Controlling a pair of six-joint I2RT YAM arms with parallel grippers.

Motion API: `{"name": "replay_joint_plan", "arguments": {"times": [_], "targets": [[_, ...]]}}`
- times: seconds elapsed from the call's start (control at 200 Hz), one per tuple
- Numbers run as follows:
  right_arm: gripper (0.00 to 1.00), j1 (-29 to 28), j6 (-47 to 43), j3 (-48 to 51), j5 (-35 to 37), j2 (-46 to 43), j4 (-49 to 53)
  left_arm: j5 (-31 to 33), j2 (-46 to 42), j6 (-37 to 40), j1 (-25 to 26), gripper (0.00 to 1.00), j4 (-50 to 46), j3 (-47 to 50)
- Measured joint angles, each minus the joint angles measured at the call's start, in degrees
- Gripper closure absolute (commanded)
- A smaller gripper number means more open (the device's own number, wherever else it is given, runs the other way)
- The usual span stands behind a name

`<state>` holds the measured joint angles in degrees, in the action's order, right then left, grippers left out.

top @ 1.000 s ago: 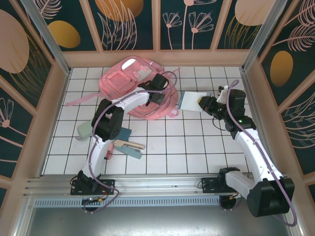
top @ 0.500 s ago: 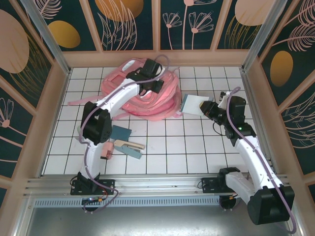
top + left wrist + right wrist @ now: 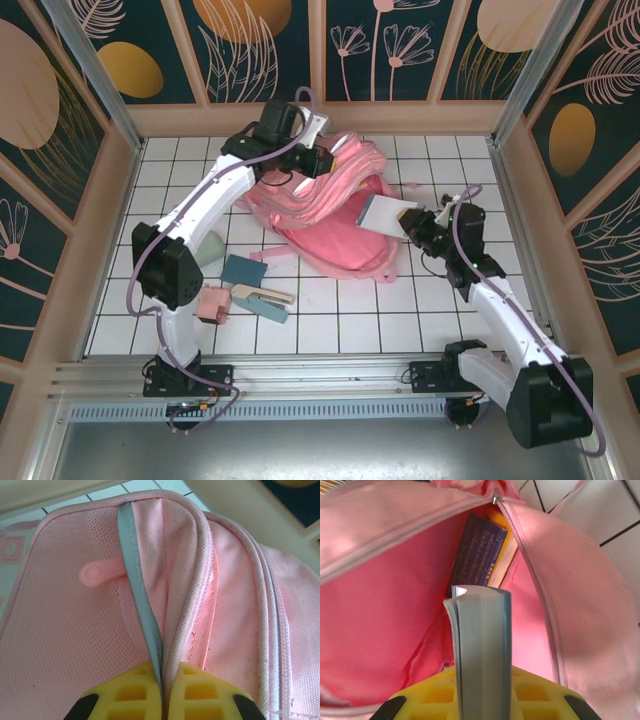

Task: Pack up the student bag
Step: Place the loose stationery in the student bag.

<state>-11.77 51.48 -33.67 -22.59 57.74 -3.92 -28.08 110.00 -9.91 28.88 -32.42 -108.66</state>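
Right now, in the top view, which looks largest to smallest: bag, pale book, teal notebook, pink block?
1. bag
2. pale book and teal notebook, about alike
3. pink block

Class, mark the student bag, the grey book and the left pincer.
student bag (image 3: 335,240): top external view, pink body.
grey book (image 3: 482,647): right wrist view, near edge.
left pincer (image 3: 161,682): left wrist view, between fingertips.

Your student bag (image 3: 340,245) reads pink throughout, with a silver-grey strip (image 3: 137,580) running down centre frame at the left wrist. Lower centre at the right wrist, the book (image 3: 482,645) is grey-blue; the second book (image 3: 477,555) above, dark blue. The table (image 3: 400,300) shows white tiles, dark grid.
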Motion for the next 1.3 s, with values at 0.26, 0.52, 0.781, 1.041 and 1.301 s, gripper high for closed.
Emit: {"name": "replay_joint_plan", "arguments": {"times": [0.26,0.52,0.781,1.041,1.301], "targets": [[1.00,-10.4,9.4,-2.2,8.2,10.1,-4.7,-7.7,-1.3,-8.9,-3.2,1.00,6.4,2.6],[1.00,-19.9,16.7,-3.9,21.2,16.7,-14.1,-10.3,-1.3,-17.6,-3.1,1.00,11.1,3.7],[1.00,-21.4,17.6,-16.8,18.3,38.2,-21.2,-12.2,-1.3,-21.7,-3.1,1.00,14.5,5.2],[0.87,-27.9,15.1,-26.8,14.7,50.2,-23.0,-14.0,0.2,-21.9,-3.1,1.00,15.5,5.2],[0.31,-28.9,16.8,-33.4,13.9,57.6,-25.8,-15.3,0.9,-21.9,-4.3,1.00,15.9,5.0]]}}
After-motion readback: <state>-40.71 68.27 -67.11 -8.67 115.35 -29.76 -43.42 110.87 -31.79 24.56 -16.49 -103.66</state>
